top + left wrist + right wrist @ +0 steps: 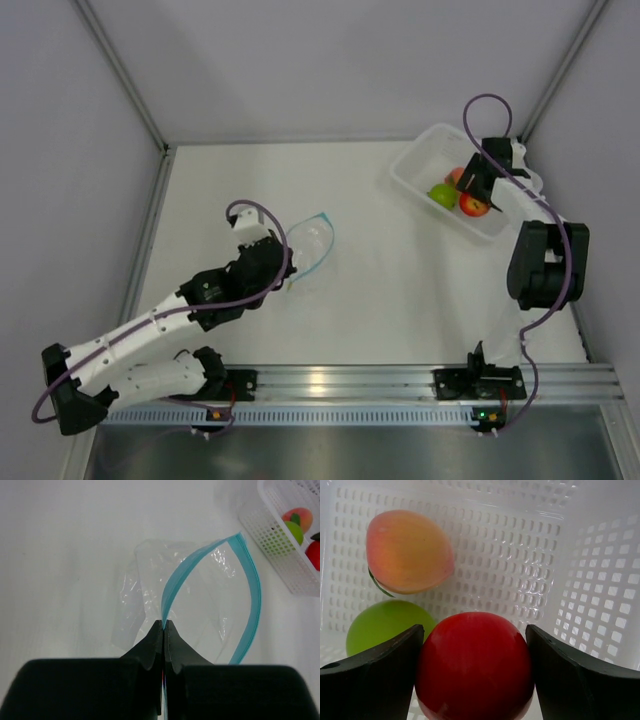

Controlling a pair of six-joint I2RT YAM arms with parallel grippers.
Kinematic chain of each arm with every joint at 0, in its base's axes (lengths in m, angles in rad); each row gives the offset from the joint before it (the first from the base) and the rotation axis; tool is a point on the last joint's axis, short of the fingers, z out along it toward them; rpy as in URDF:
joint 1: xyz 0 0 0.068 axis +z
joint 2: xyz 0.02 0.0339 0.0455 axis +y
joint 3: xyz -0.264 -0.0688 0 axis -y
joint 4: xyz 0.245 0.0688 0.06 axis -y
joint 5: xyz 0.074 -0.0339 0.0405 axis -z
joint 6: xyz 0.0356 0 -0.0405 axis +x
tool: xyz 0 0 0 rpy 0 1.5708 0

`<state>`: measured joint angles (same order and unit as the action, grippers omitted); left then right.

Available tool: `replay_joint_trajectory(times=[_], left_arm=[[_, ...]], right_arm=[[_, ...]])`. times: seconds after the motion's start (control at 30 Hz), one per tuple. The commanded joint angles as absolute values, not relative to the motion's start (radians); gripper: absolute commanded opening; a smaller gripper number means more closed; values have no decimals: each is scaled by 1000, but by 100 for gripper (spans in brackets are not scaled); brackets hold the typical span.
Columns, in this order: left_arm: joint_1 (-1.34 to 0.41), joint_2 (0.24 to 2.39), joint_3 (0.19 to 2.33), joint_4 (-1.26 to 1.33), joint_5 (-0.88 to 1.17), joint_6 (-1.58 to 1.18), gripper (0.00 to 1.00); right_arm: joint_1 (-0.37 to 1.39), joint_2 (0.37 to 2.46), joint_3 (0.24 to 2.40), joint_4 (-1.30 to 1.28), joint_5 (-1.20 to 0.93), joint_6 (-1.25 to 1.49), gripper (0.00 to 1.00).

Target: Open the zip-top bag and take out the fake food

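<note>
From above, the left claw [286, 264] is pressed shut on the edge of the bag [312, 243], which is held up above the worktop [400, 290] left of centre. At the far right, the right claw [478, 186] reaches down into the bin [418, 163]. Inside the bin are the red fruit [474, 206], the green fruit [442, 195] and the peach fruit [456, 176], packed close together.

The left wrist view shows the fingertips [170, 632] meeting on the zip strip [255, 605], pinching one side of it. The strip bows out into a wide loop, so the bag's mouth gapes, and its clear crinkled body hangs beyond. The bin sits well apart at the upper right, with all three fruits showing in it.

In the right wrist view, the fingers [375, 675] stand wide apart, each flush against one side of the red fruit between them. The green fruit lies just behind the left finger. The peach fruit rests above it against the bin's perforated wall.
</note>
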<state>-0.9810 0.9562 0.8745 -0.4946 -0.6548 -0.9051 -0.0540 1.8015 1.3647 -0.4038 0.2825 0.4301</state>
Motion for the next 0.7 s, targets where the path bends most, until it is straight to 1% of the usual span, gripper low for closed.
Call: replay_joint_trajectory(times=[0.0,0.03,0.1,0.17,0.3,0.37,0.4,0.43,0.5,0.53,0.57,0.6,0.63,0.67], left_arm=[[-927,930,945,-629,-736,-841,0],[-899,930,951,-635,-767,-833,0],[-871,960,977,-650,-781,-809,0],[-818,992,1002,-663,-782,-789,0],[-752,1107,1063,-680,-837,-744,0],[-715,1165,1087,-681,-886,-730,0],[-704,1189,1097,-681,-902,-727,0],[-684,1212,1104,-681,-917,-727,0],[-672,1290,1138,-680,-949,-735,0],[-663,1322,1153,-680,-962,-730,0],[-661,1392,1176,-680,-971,-726,0],[-660,1429,1216,-680,-995,-715,0],[-660,1468,1245,-680,-1003,-706,0],[-660,1545,1271,-680,-1009,-697,0]], right_arm=[[-66,1804,1448,-425,282,399,82],[-69,1802,1447,-428,272,399,88],[-69,1790,1436,-428,253,396,95],[-69,1758,1433,-433,220,391,99],[-67,1674,1419,-455,192,377,99],[-64,1585,1395,-460,157,373,99],[-60,1545,1349,-454,141,367,99],[-46,1464,1324,-451,106,359,99],[-25,1384,1252,-486,97,319,99],[24,1291,1220,-495,109,313,100],[52,1241,1182,-494,112,301,100],[78,1189,1102,-489,112,305,100],[124,1089,1060,-483,107,310,99],[152,1036,1022,-480,110,320,99]])
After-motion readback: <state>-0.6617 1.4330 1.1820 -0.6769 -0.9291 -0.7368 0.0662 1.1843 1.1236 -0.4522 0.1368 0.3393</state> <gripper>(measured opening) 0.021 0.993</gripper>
